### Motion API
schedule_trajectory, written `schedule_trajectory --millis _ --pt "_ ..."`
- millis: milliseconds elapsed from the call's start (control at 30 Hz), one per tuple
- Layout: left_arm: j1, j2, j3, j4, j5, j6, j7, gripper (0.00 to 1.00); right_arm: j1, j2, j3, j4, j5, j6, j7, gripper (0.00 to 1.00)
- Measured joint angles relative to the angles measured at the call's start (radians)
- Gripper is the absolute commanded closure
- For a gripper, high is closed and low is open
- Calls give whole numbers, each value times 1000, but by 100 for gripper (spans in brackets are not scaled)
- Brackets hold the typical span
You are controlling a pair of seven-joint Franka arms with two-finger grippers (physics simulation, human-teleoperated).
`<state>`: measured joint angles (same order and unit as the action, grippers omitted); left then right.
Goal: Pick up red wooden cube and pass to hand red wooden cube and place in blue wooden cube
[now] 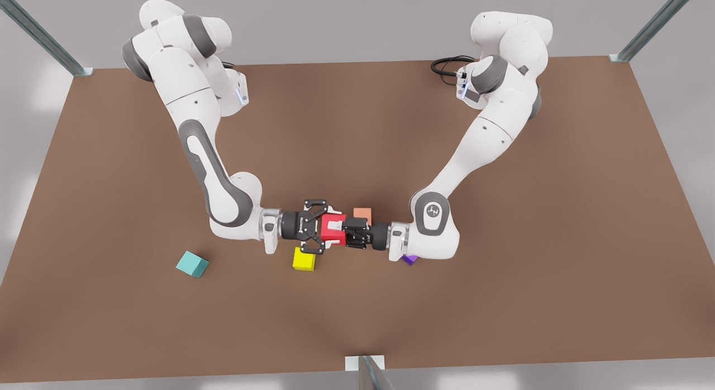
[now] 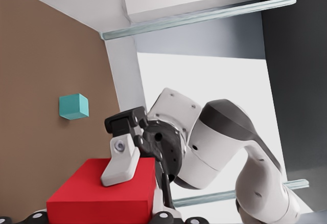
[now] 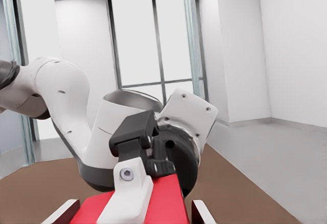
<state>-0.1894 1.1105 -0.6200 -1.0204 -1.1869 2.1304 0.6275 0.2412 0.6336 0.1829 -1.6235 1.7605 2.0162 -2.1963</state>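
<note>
The red wooden cube [image 1: 327, 228] hangs in the air over the middle of the brown table [image 1: 503, 300], between the two grippers. My left gripper [image 1: 345, 233] reaches in from the front view's right and is shut on it. My right gripper [image 1: 332, 230] comes from the front view's left with its black links spread, and it grips the cube across the other pair of faces. In the left wrist view the right gripper's white finger [image 2: 121, 162] lies flat on the cube [image 2: 92, 196]. The blue wooden cube [image 1: 192, 264] [image 2: 73, 106], teal in colour, rests on the table far to the front view's left.
A yellow cube [image 1: 304, 259] lies on the table just below the right gripper. Behind the left gripper sits a pale orange cube [image 1: 362, 215]. A purple cube [image 1: 409, 259] peeks out under the left arm's wrist. Metal posts stand at the table's corners.
</note>
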Motion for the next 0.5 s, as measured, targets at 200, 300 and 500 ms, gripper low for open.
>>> schedule_trajectory --millis 200,300,500 --pt "0 -1 0 0 0 1 0 45 -2 -4 0 0 -2 7 5 43" --pt "0 -1 0 0 0 1 -1 45 -6 -6 0 -1 -2 8 8 43" --pt "-1 -1 -1 0 1 3 -2 45 -8 -8 -1 -2 -3 8 12 43"
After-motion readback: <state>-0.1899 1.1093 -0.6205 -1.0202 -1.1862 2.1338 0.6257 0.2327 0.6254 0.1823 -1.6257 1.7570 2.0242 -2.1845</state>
